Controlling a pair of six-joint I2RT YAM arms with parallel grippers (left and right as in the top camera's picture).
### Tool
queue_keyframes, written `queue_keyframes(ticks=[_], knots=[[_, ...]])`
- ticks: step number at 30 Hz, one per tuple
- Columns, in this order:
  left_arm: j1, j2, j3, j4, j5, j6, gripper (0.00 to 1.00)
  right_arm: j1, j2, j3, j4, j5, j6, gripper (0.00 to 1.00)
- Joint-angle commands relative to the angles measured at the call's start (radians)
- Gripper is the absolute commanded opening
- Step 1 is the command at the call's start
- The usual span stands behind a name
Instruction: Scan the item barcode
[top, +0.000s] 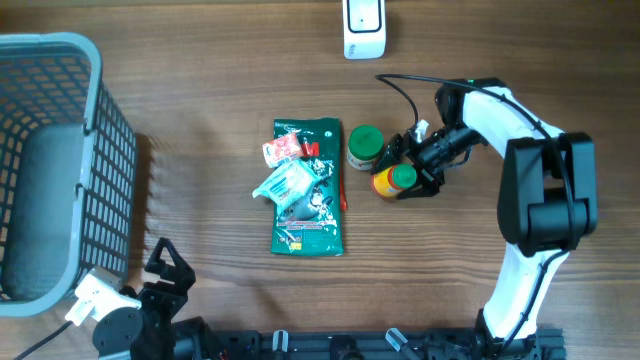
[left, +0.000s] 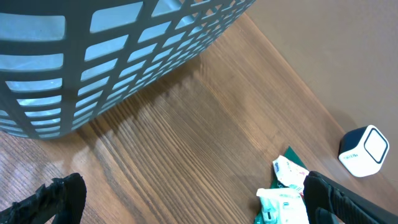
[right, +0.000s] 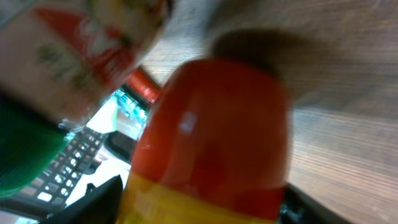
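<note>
A small bottle (top: 392, 181) with an orange-and-yellow body and a green cap stands on the wooden table, right of centre. My right gripper (top: 408, 168) straddles it, one finger on each side. In the right wrist view the bottle (right: 217, 143) fills the space between the dark fingers (right: 93, 205), which are closing on its sides. No barcode shows on it. The white scanner (top: 364, 28) stands at the far edge, also seen as the white scanner (left: 364, 151) from the left wrist. My left gripper (left: 193, 199) hangs open and empty near the front left.
A green-lidded jar (top: 364, 146) stands just behind and left of the bottle. A green packet (top: 308, 190) with small white sachets (top: 285, 180) on it lies mid-table. A grey mesh basket (top: 95, 120) fills the left side. A black cable (top: 400, 95) runs along the right arm.
</note>
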Motion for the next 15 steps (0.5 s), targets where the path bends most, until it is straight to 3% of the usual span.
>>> queue_keyframes(ticks=[1, 3, 10, 15], knots=[[0.002, -0.002, -0.003, 0.001, -0.013, -0.006, 1.00, -0.004, 0.030, -0.010, 0.019, 0.069, -0.009, 0.63], [0.002, -0.002, -0.003, 0.001, -0.013, -0.006, 1.00, -0.004, 0.030, -0.010, 0.021, 0.068, -0.008, 0.59], [0.002, -0.002, -0.003, 0.001, -0.013, -0.006, 1.00, -0.004, 0.030, -0.010, -0.024, 0.033, -0.005, 0.59], [0.002, -0.002, -0.003, 0.001, -0.013, -0.006, 1.00, -0.004, 0.030, -0.010, -0.124, 0.011, -0.005, 0.44]])
